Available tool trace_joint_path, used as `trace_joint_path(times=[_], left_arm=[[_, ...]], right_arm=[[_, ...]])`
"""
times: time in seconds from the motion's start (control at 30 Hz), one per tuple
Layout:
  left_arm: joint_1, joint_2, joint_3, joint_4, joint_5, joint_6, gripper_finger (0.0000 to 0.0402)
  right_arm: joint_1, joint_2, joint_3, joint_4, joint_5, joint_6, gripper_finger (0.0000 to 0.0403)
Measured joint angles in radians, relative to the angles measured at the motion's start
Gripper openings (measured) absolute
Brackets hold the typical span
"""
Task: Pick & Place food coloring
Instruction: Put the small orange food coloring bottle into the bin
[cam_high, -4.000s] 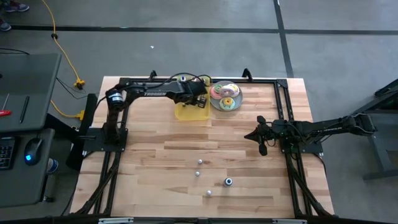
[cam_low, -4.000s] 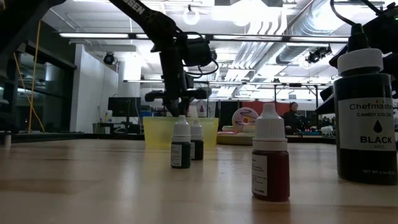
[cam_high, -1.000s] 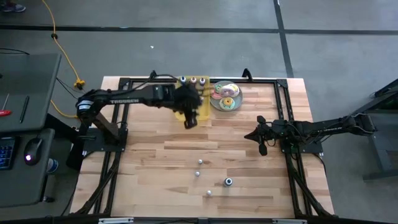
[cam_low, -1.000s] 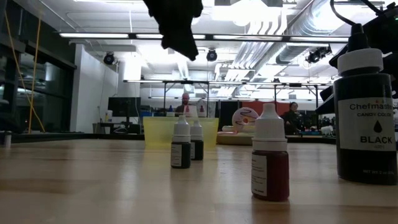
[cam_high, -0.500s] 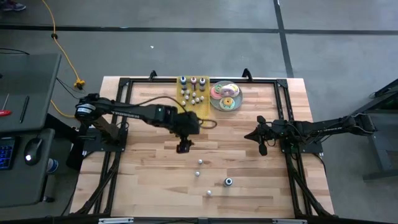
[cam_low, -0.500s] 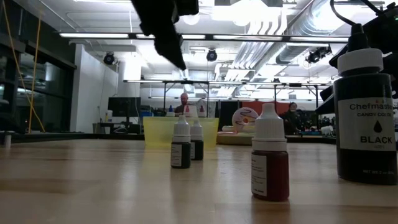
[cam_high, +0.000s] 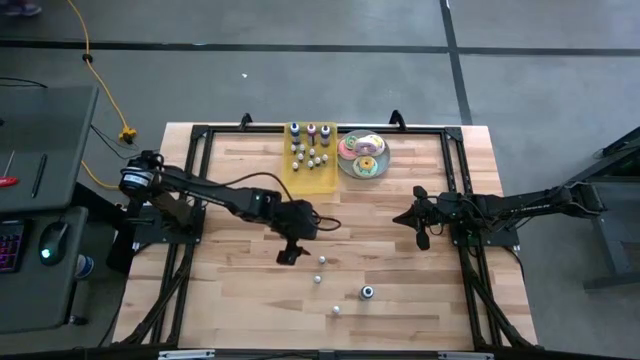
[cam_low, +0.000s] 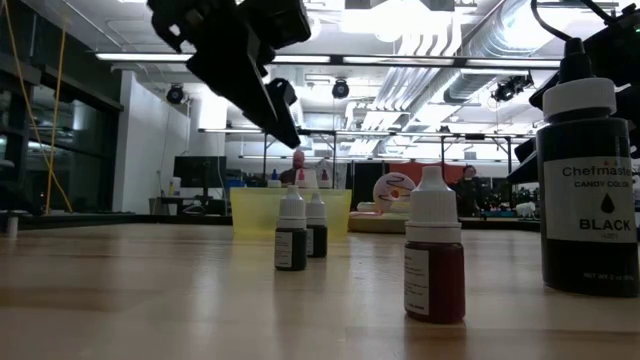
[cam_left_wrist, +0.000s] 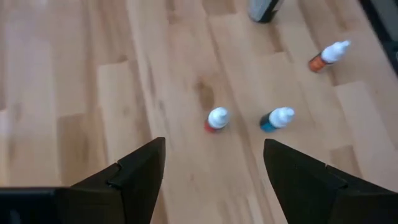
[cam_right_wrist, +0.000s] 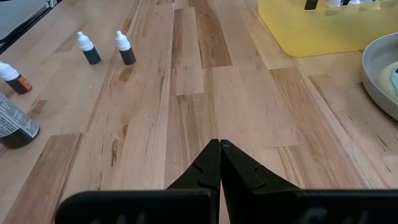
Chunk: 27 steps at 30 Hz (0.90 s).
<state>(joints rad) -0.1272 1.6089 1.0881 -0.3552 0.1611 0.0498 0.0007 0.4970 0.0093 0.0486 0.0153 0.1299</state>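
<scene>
The left gripper (cam_high: 290, 254) hangs tilted above the table (cam_high: 240, 300), fingers spread and empty, near two bottles (cam_left_wrist: 217, 118)

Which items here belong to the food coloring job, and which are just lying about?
Job items: four loose food coloring bottles still on the table; bottles already in the yellow tray; open left gripper above the loose ones.

Lying about: doughnut plate; right gripper, shut and parked.
</scene>
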Motion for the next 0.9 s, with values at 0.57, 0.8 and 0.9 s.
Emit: trace_joint_path(times=[0.57, 0.8, 0.9], left_arm=[[-0.054, 0.117, -0.057, 0.173, 0.007, 0.025, 0.0266], [-0.092, 0.177, -0.011, 0.175, -0.115, 0.041, 0.0266], [-0.096, 0.205, 0.012, 0.161, -0.133, 0.051, 0.0266]], right_arm=[[0.000, 0.001, 0.000, -0.001, 0.000, 0.000, 0.0000], [0.000, 0.001, 0.000, -0.002, 0.000, 0.000, 0.0000], [0.000, 0.000, 0.000, -0.005, 0.000, 0.000, 0.0000]])
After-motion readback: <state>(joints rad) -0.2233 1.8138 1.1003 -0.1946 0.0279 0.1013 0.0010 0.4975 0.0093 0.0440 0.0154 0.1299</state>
